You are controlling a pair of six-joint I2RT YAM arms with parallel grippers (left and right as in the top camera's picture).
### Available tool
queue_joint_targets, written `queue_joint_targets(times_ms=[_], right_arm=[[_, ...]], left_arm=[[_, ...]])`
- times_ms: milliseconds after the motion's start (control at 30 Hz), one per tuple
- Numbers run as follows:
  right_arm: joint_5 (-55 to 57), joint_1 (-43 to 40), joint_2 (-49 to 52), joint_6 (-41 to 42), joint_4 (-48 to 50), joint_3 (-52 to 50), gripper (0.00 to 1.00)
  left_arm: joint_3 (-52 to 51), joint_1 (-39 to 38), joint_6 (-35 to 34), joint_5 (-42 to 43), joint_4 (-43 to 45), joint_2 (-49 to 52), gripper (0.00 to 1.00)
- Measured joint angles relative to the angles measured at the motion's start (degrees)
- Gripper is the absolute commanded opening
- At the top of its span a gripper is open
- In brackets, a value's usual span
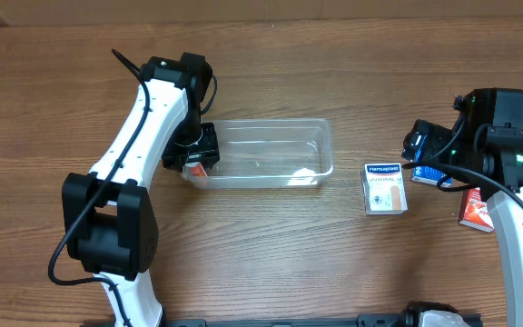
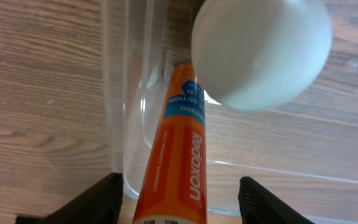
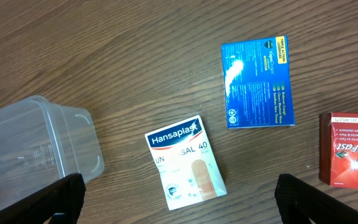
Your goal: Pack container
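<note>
The clear plastic container (image 1: 271, 136) lies at the table's middle. My left gripper (image 1: 194, 150) hangs over its left end. In the left wrist view the jaws (image 2: 180, 199) are open. An orange Redoxon tube (image 2: 182, 155) with a white round cap (image 2: 260, 50) stands between them, with a gap on each side. The tube stands inside the container (image 2: 126, 93) at its left end, and it also shows orange in the overhead view (image 1: 195, 169). My right gripper (image 1: 425, 150) is open and empty above the table (image 3: 179, 196).
A white Hansaplast box (image 1: 384, 188) (image 3: 185, 162) lies right of the container (image 3: 36, 137). A blue box (image 1: 429, 173) (image 3: 257, 81) and a red box (image 1: 475, 211) (image 3: 353, 152) lie farther right.
</note>
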Motion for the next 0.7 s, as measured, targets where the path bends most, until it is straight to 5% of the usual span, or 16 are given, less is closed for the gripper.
queue_joint_targets(times_ms=[100,333,467,700], right_arm=[[0.0,0.0,0.0,0.0,0.0,0.0,1.00],[0.0,0.0,0.0,-0.4,-0.5,0.0,1.00],[0.0,0.0,0.3,-2.4,-0.5,0.0,1.00],[-0.4,0.0,14.2,-4.2,-4.4,0.5,1.00]], left_arm=[[4.8,0.0,0.7,-0.2,-2.3,-0.1,1.00],[18.2,0.9,3.3,-3.0,-3.6,-12.5,1.00],[19.0,8.0,3.7,-5.0,-3.7,-23.4,1.00],[18.9,18.3,4.9,-4.2,-4.5,-26.5,1.00]])
